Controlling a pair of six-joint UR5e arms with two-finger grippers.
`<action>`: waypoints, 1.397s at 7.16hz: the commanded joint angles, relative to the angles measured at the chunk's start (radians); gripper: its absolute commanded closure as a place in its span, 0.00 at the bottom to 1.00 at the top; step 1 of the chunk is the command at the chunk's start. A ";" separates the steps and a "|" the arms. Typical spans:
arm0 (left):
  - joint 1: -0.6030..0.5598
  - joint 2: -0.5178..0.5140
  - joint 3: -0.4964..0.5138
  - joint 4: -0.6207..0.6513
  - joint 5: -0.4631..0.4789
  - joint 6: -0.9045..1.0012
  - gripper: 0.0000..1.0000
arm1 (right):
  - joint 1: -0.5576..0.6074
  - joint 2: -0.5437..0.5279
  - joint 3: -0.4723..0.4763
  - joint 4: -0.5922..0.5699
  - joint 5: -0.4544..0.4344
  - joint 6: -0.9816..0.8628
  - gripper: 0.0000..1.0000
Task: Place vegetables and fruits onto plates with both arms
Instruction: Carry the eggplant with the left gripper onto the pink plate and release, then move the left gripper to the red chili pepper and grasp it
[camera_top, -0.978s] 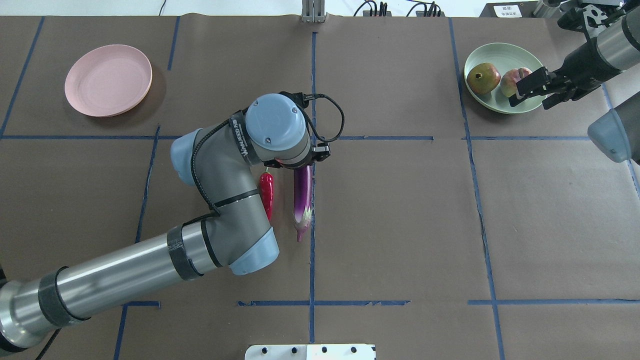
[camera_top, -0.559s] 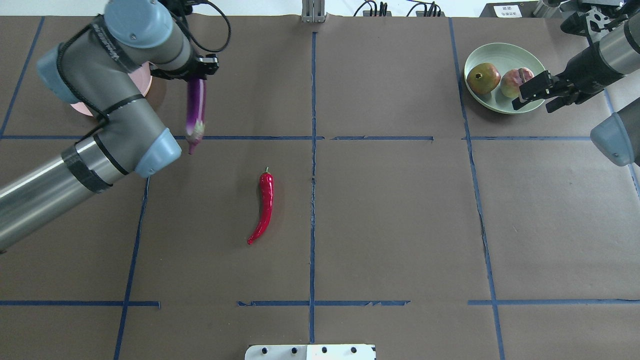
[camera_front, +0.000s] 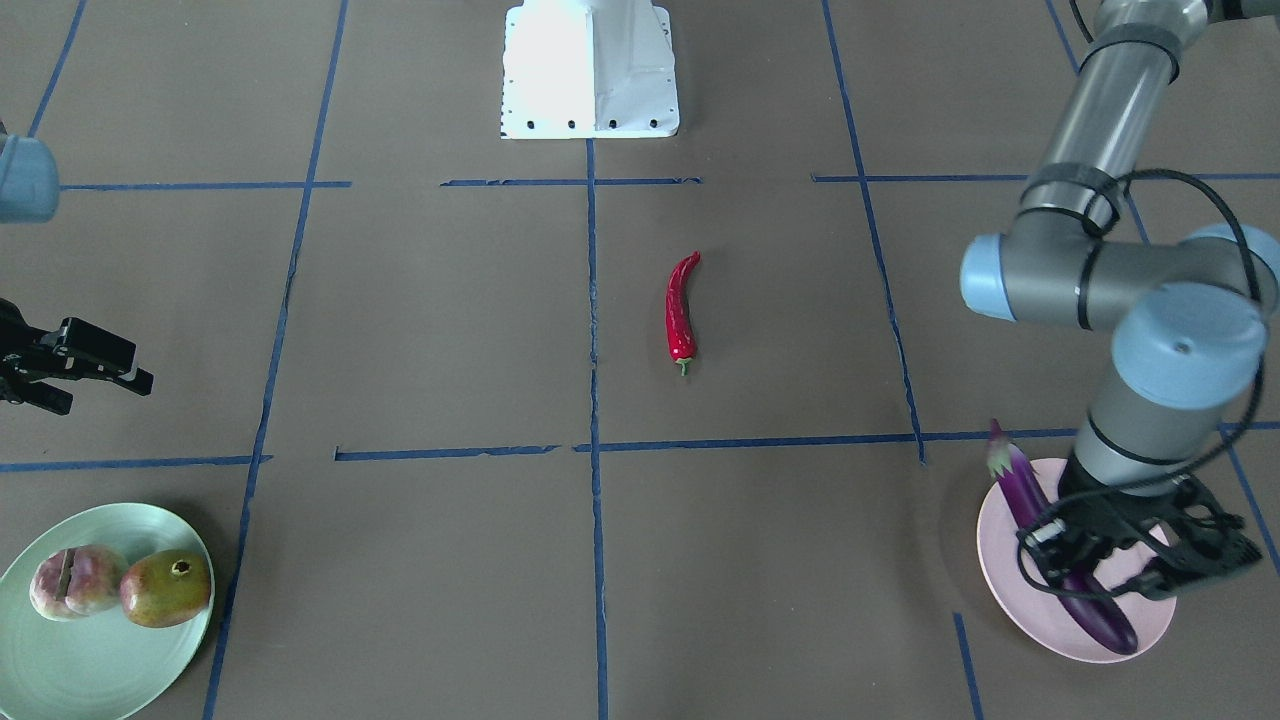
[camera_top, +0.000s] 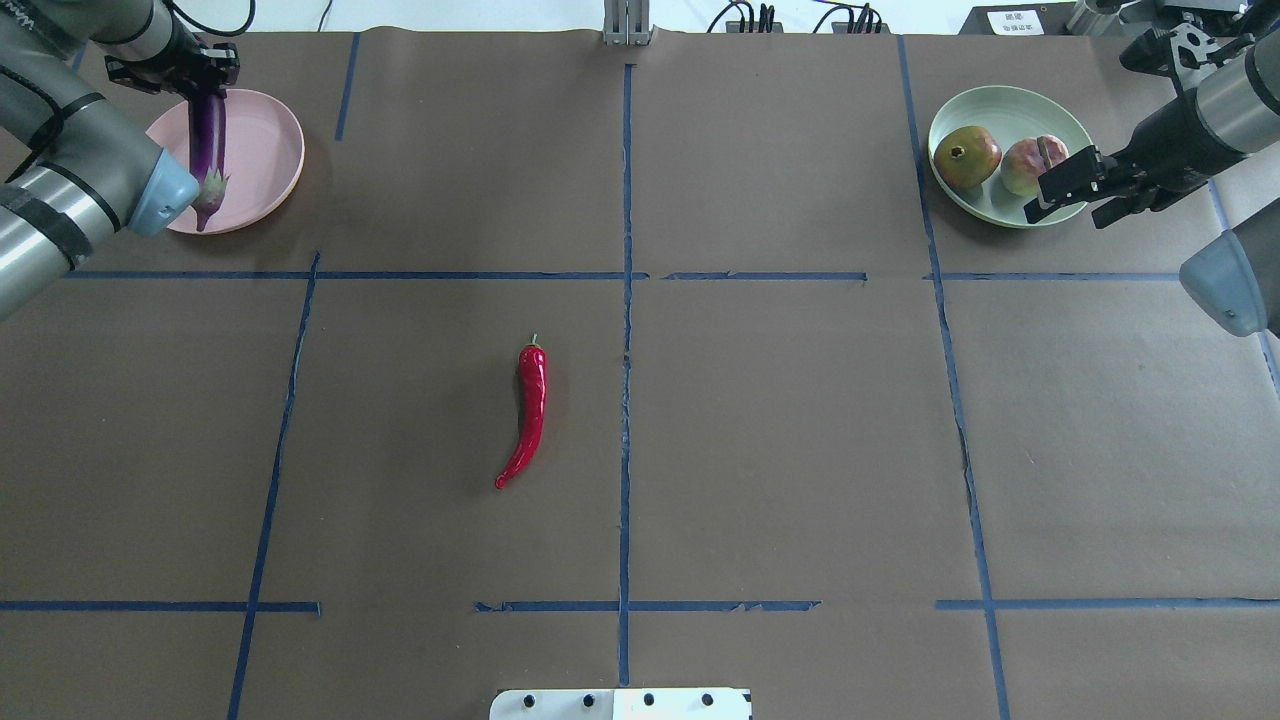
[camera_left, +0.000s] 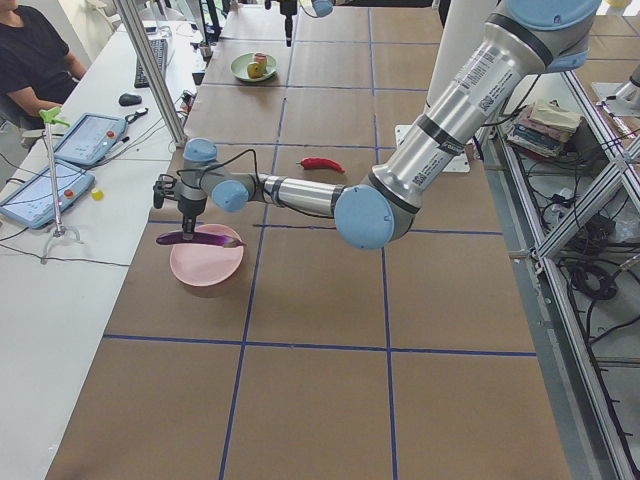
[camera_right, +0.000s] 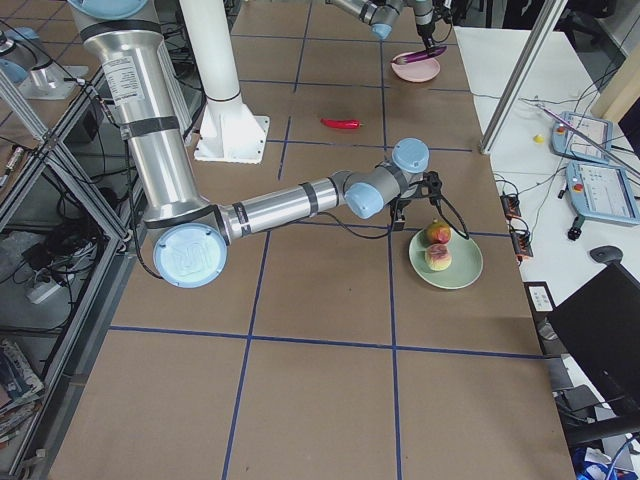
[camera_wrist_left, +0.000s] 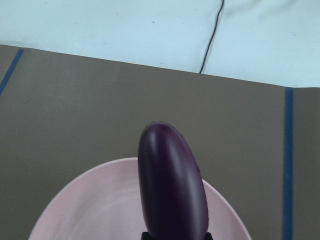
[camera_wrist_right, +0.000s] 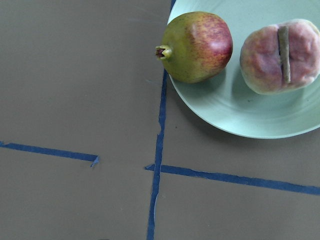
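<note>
My left gripper (camera_top: 203, 85) is shut on the purple eggplant (camera_top: 208, 150) and holds it level, just over the pink plate (camera_top: 265, 150) at the far left; the left wrist view shows the eggplant (camera_wrist_left: 172, 185) jutting over the plate (camera_wrist_left: 90, 210). The red chili pepper (camera_top: 530, 410) lies alone on the table near the middle. The green plate (camera_top: 1000, 105) at the far right holds the red and yellow-green crowned fruit (camera_top: 966, 156) and the grooved pink fruit (camera_top: 1030, 163). My right gripper (camera_top: 1085, 190) is open and empty beside that plate's near right rim.
The white base block (camera_top: 620, 703) stands at the near table edge. Blue tape lines (camera_top: 625, 300) divide the brown table cover. Cables and plugs (camera_top: 760, 15) lie along the far edge. A seated person (camera_left: 30, 60) and tablets are beyond the table's far side.
My left arm lifted the eggplant from beside the chili and carried it to the far left, over the pink plate. My right gripper hardly moved beside the fruits.
</note>
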 joint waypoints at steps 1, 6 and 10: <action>-0.004 0.000 0.023 -0.022 -0.003 0.002 0.03 | -0.017 0.001 -0.002 0.000 -0.025 0.000 0.00; 0.215 0.049 -0.348 0.004 -0.118 -0.188 0.02 | -0.030 0.013 0.014 -0.009 -0.127 0.038 0.00; 0.561 -0.027 -0.605 0.452 -0.076 -0.229 0.03 | -0.021 -0.098 0.146 -0.058 -0.142 0.071 0.00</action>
